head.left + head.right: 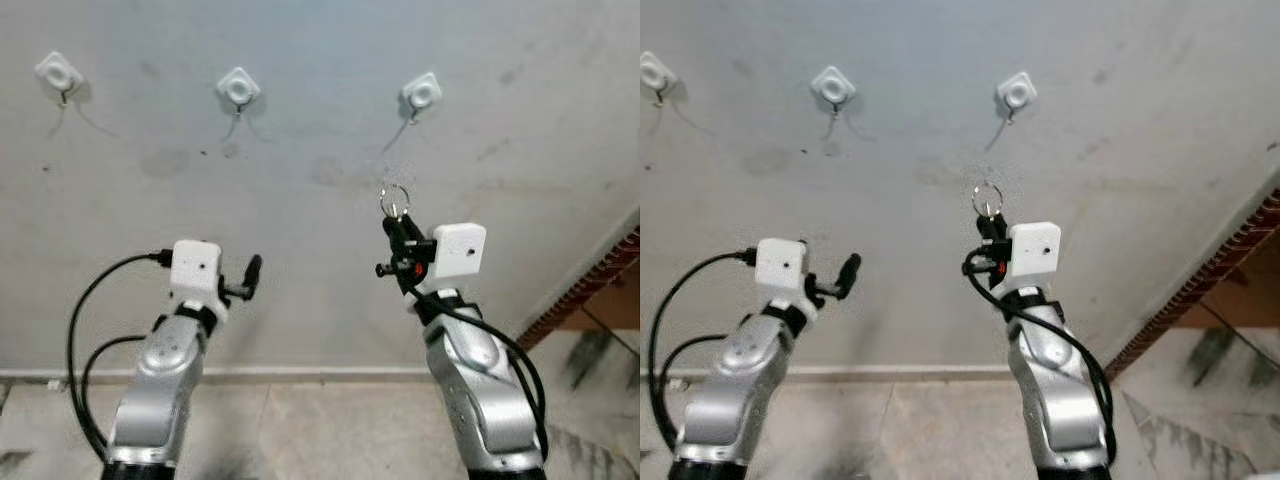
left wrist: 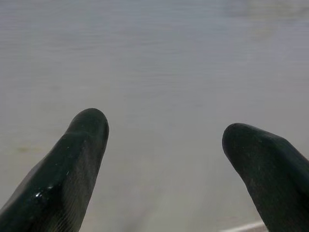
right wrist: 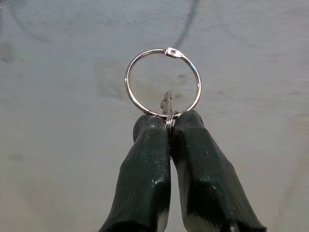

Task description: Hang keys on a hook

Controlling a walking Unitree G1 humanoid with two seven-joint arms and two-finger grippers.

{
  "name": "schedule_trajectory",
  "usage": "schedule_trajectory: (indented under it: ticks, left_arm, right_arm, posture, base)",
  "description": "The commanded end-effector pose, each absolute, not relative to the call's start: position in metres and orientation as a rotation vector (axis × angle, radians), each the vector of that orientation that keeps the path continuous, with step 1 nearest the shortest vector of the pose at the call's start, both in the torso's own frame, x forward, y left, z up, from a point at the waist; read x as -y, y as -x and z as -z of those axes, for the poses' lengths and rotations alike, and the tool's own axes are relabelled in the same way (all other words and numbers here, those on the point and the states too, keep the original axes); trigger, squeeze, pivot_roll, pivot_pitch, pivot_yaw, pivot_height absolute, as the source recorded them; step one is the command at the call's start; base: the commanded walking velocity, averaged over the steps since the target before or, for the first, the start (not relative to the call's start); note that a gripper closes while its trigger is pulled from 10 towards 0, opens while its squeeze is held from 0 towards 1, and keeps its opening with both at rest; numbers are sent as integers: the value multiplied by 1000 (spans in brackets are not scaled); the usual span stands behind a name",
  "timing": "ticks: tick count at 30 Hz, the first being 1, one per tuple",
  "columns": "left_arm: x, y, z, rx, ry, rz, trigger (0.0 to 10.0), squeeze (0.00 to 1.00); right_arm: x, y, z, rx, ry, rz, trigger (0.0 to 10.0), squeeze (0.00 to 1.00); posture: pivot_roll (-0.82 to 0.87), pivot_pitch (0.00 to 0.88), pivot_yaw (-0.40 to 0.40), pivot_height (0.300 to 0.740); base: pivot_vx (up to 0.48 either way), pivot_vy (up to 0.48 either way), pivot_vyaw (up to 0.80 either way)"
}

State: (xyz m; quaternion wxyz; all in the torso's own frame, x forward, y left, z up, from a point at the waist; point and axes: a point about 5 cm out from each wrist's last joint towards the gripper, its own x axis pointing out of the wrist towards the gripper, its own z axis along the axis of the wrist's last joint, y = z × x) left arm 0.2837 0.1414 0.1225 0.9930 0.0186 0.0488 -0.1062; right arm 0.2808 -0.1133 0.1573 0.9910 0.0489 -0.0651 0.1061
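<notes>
A pale grey plaster wall (image 1: 300,230), smudged with darker stains, takes up most of the scene. A light skirting strip (image 1: 300,375) runs along its foot, above a grey tiled floor (image 1: 320,430). On the right, a red brick edge (image 1: 585,290) slants upward.

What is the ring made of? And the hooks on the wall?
The ring, pinched in the right gripper, looks like shiny silver metal: thin wire with bright glints. Each hook seems to have a white, smooth plastic base; the thin hanging part looks like wire, though it is too small to tell.
</notes>
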Motion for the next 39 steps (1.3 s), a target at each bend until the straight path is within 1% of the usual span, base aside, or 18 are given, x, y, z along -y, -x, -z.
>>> schedule_trajectory:
  ticks: [1,12,17,36,39]
  left_arm:
    - [-143,-283,-126,-84,-47,203,10000,0]
    - [-144,-284,-125,-85,-40,200,10000,0]
    - [-146,-284,-126,-79,-29,176,10000,0]
    - [-144,-284,-128,-64,-3,205,10000,0]
    - [-144,-283,-128,-65,-2,207,10000,0]
  right_arm:
    - [113,-282,-160,142,-96,-216,10000,0]
    - [113,-282,-160,141,-96,-209,10000,0]
    - [113,-281,-159,138,-96,-209,10000,0]
    - [113,-282,-161,150,-97,-215,10000,0]
    - [113,-281,-161,150,-97,-214,10000,0]
  posture:
    - [152,36,-59,740]
    - [151,37,-56,740]
    - [152,38,-56,740]
    - [150,38,-56,740]
    - [149,38,-56,740]
  base:
    - [0,-382,0]
    - [0,-328,0]
    - [0,0,0]
    - [0,0,0]
    - [245,0,0]
